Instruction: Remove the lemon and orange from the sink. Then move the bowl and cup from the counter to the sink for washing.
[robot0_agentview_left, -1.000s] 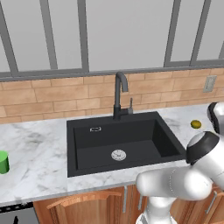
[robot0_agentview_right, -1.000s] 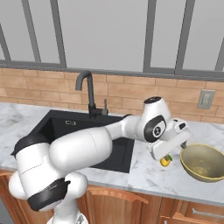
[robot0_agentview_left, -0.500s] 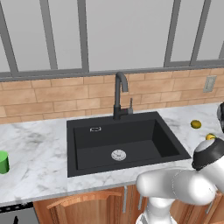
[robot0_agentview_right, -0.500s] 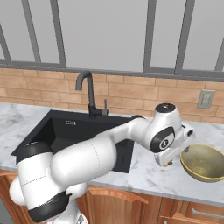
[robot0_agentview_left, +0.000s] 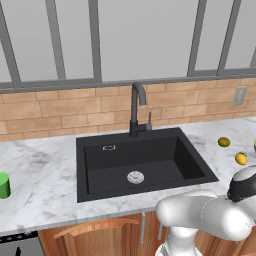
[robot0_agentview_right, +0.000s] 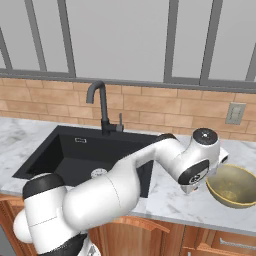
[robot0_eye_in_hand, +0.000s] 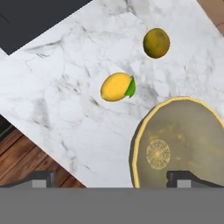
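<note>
Fruit is lying on the marble counter (robot0_agentview_left: 45, 175) to the right of the sink (robot0_agentview_left: 140, 162): the lemon (robot0_eye_in_hand: 116, 86), bright yellow with a small green leaf, and the orange (robot0_eye_in_hand: 156, 43), rounder and darker, near it but not touching. In the left base view both are sitting between the right edge of the sink and the right end of the counter, the orange (robot0_agentview_left: 224, 142) closer to the brick wall and the lemon (robot0_agentview_left: 241, 159) closer to the front edge. The bowl (robot0_agentview_right: 232, 185) is standing upright at the right front part of the counter, just beside the lemon. The gripper (robot0_eye_in_hand: 113, 178) is hanging over the bowl's rim with its jaws spread wide and grasping nothing. The cup (robot0_agentview_left: 4, 185) is standing near the left end of the counter, well apart from the sink. The sink basin is holding only its drain (robot0_agentview_left: 135, 177), and the black faucet (robot0_agentview_left: 137, 107) is rising at its back edge.
</note>
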